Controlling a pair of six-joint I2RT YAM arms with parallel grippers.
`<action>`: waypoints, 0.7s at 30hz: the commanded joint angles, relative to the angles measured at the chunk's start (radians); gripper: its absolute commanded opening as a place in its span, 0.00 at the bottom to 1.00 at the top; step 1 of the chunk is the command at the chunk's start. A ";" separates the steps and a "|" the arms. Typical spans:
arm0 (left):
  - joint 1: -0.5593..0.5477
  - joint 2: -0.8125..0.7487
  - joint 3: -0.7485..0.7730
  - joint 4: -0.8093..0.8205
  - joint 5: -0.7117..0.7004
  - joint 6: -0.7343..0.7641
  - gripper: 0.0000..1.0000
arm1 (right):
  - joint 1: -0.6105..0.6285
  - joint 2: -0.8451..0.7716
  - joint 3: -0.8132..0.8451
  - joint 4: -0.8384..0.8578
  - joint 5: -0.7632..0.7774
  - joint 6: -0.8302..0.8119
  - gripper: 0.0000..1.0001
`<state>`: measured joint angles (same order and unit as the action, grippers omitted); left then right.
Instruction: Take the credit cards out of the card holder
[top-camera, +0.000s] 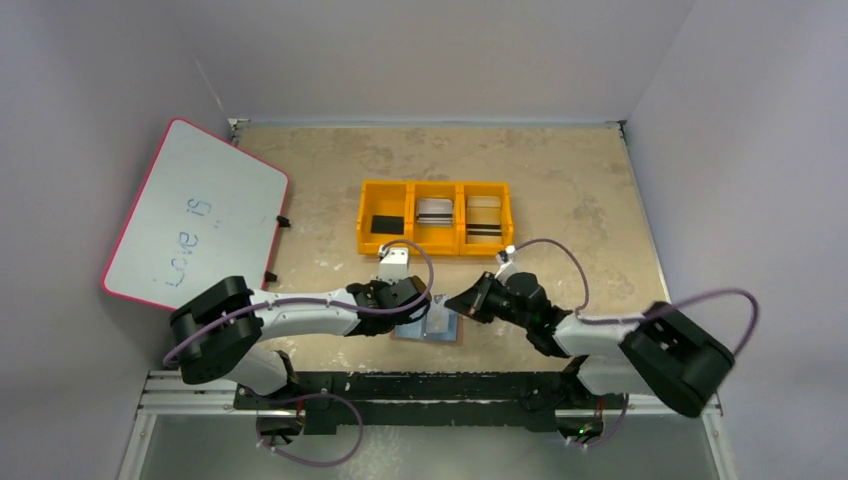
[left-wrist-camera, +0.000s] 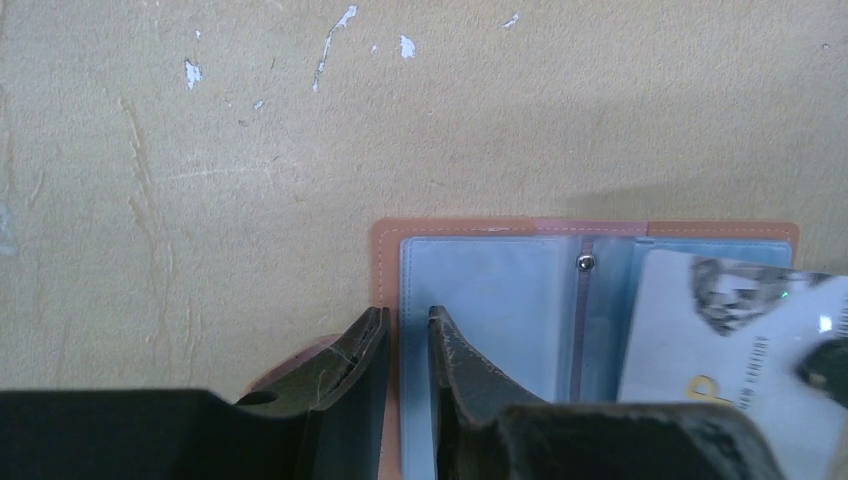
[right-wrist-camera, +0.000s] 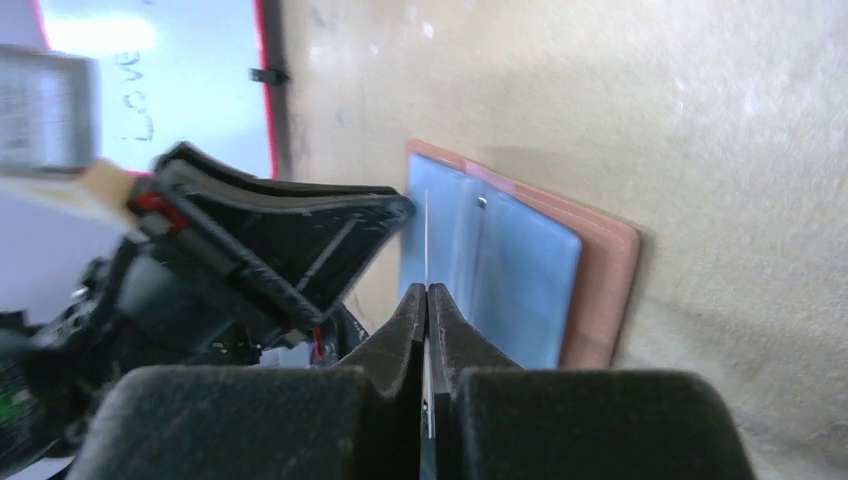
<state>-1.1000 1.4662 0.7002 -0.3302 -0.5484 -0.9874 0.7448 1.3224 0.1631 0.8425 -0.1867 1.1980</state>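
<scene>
The tan card holder (top-camera: 428, 340) lies open on the table at the near edge, its pale blue panels (left-wrist-camera: 490, 300) facing up. My left gripper (left-wrist-camera: 408, 318) rests on its left edge, fingertips a narrow gap apart with nothing between them. My right gripper (right-wrist-camera: 428, 290) is shut on a credit card (right-wrist-camera: 427, 235), seen edge-on as a thin pale line. In the left wrist view that card (left-wrist-camera: 720, 340) is pale with print and sticks out over the right half of the holder. In the top view both grippers meet over the holder, left (top-camera: 415, 300) and right (top-camera: 462, 303).
An orange three-compartment tray (top-camera: 435, 184) stands behind the holder, with flat items in each compartment. A pink-rimmed whiteboard (top-camera: 195, 215) leans at the left. Walls enclose the table on three sides.
</scene>
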 joint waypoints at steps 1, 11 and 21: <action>-0.001 -0.024 0.004 -0.052 -0.005 -0.025 0.23 | -0.005 -0.241 0.033 -0.229 0.132 -0.126 0.00; -0.001 -0.196 0.073 -0.066 -0.102 -0.010 0.46 | -0.006 -0.704 0.103 -0.478 0.396 -0.470 0.00; -0.001 -0.430 0.054 -0.260 -0.342 -0.095 0.66 | -0.005 -0.632 0.164 -0.272 0.324 -0.914 0.00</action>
<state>-1.1000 1.1160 0.7353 -0.4770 -0.7383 -1.0382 0.7437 0.6304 0.2501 0.4576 0.1654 0.5144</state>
